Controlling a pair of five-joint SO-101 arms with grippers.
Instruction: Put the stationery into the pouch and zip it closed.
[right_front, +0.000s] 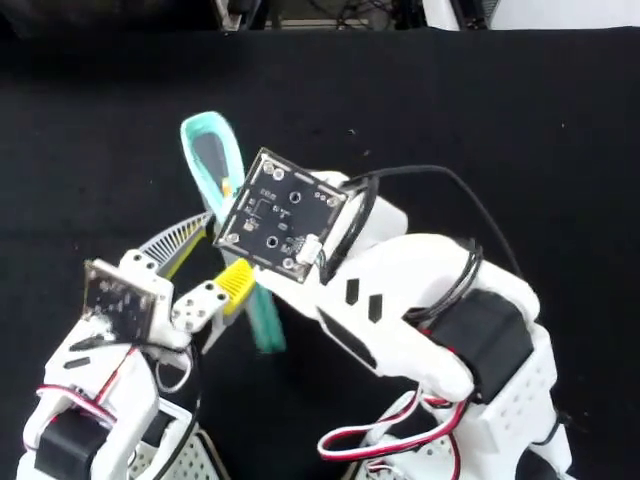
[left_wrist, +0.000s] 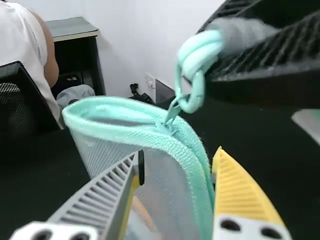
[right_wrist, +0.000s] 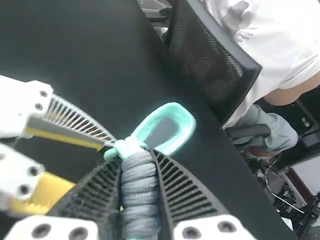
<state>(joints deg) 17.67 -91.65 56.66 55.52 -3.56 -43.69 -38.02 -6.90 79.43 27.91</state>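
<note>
A teal mesh pouch (right_front: 212, 150) hangs in the air over mid-table, its mouth a teal-rimmed oval with a dark inside. My left gripper (right_front: 215, 262) is part open around the pouch (left_wrist: 165, 190), which sits between its grey finger (left_wrist: 105, 195) and yellow finger (left_wrist: 235, 195). The zip slider (left_wrist: 167, 125) sits on the rim near those fingers. A grey cord with a teal loop (left_wrist: 197, 55) hangs from the slider. My right gripper (right_wrist: 136, 155) is shut on that cord (right_wrist: 137, 185), just above the pouch mouth (right_wrist: 167, 127). Something faintly orange shows through the mesh.
The black table (right_front: 500, 100) stretches wide below the pouch. The right arm's wrist board (right_front: 280, 215) covers the pouch's middle from above. White perforated arm bases (right_front: 190, 460) stand at the front edge. A black mesh chair (right_wrist: 215, 65) stands beyond the table.
</note>
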